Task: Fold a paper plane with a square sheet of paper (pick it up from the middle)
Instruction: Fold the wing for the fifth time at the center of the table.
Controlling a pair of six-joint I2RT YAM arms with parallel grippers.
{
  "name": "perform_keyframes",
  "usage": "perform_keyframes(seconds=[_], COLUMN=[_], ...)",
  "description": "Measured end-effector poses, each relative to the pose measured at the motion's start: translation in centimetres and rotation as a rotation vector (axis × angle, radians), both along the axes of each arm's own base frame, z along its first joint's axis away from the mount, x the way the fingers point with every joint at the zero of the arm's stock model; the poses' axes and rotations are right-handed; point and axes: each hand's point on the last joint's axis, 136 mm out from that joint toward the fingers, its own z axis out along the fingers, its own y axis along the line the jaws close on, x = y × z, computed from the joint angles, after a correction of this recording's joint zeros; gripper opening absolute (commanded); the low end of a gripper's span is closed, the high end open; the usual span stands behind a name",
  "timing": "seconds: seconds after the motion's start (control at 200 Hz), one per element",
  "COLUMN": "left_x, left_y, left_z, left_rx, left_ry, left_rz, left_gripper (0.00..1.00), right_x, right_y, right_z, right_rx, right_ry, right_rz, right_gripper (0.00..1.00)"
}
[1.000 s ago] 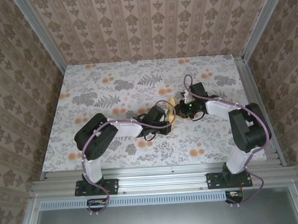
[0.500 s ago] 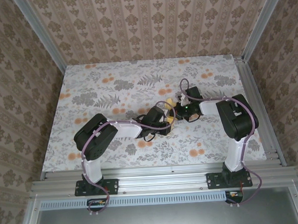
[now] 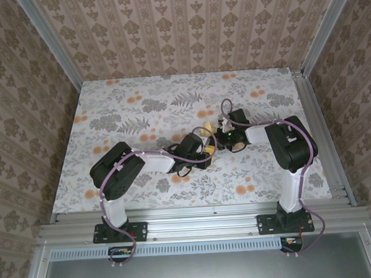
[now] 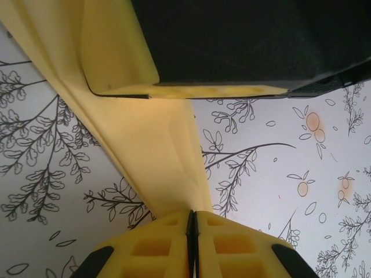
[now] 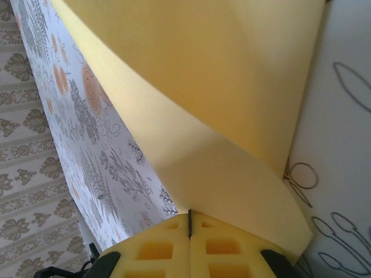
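Floral-print table [image 3: 141, 116], aluminium frame [image 3: 202, 220], damask-papered walls [image 3: 186, 27]

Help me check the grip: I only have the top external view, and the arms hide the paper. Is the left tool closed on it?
Observer: Yes. In the left wrist view the left tool has its pads pressed together on a narrow end of the yellow paper.
Operator: And the right one?
Observer: The right tool is shut on the paper too, and the sheet curves away from its pads.
Operator: Is the paper flat or folded?
Observer: Folded. The left wrist view shows a lengthwise crease with overlapping layers.
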Motion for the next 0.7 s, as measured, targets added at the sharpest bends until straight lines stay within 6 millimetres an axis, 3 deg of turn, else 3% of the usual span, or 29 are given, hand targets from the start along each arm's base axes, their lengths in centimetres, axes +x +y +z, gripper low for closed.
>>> perform_keyframes(seconds=[0.7], left_x=[-0.2], left_y=[0.5], left_z=[0.0], left_rx=[-0.001], left_ry=[0.002], left_rz=[-0.021], left_gripper=[0.1], right_x=[0.7], right_y=[2.2], right_z=[-0.1], right_rx=[0.05], right_ry=[0.005], right_rz=[0.019], right_gripper=[0.06])
